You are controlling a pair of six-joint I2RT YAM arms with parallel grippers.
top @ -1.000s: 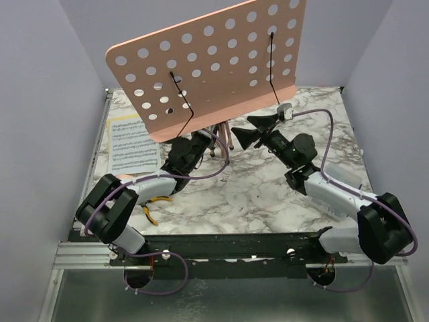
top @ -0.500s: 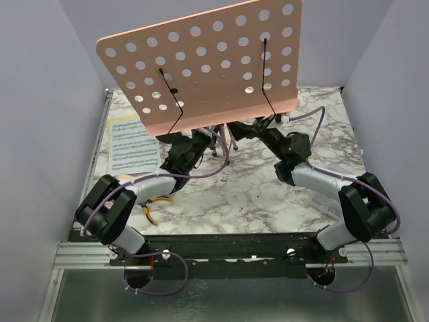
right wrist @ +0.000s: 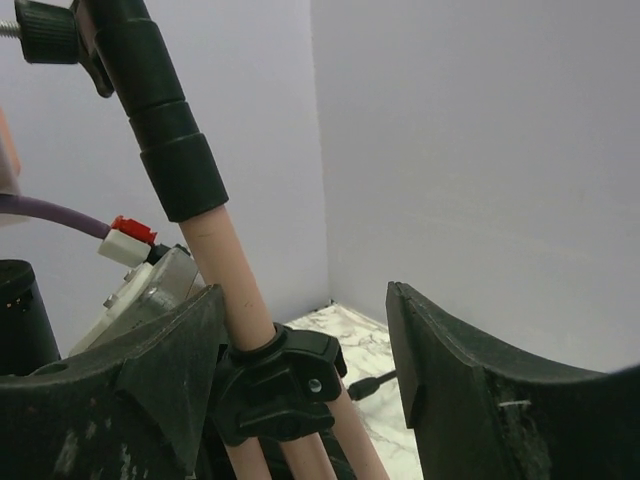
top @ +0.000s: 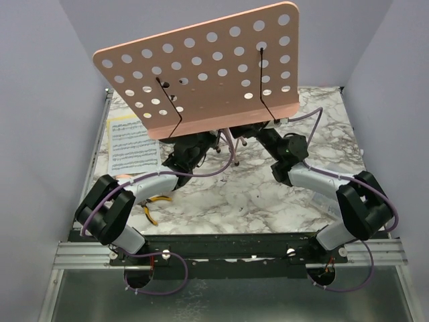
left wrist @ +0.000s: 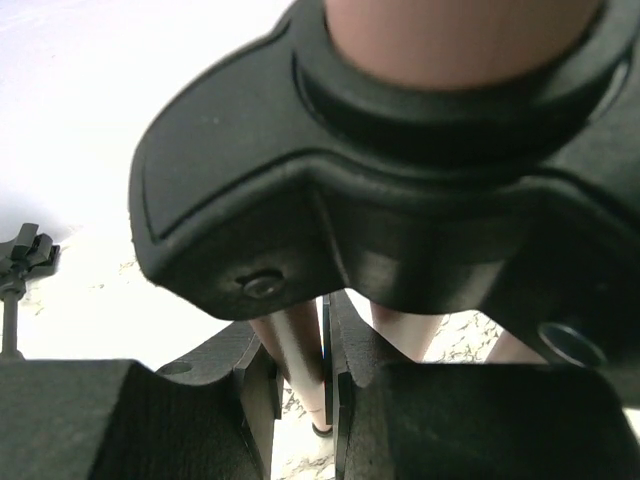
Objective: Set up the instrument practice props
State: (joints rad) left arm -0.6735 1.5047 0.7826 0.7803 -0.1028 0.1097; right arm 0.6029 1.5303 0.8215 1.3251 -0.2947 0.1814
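The pink perforated music-stand desk [top: 208,67] stands tilted on its pink tripod pole [right wrist: 228,265], filling the back of the top view. My left gripper [top: 200,143] sits under the desk's lower edge. In the left wrist view it [left wrist: 300,395] is shut on a pink tripod leg [left wrist: 298,360] below the black hub [left wrist: 330,220]. My right gripper [top: 249,133] is under the desk on the right. In the right wrist view it [right wrist: 305,300] is open, with the pole and its black collar [right wrist: 280,385] between the jaws, against the left finger. A sheet-music page [top: 131,143] lies at the left. The microphone is hidden.
Yellow-handled pliers [top: 153,204] lie by the left arm near the table's front. Grey walls close in the back and both sides of the marble table [top: 248,194]. A small black clamp-like piece [left wrist: 18,262] shows at the far left of the left wrist view.
My right gripper has moved left and in under the desk, around the pole. The desk has swung left and come a little lower in the top view at its right side. My left gripper has stayed at the tripod.
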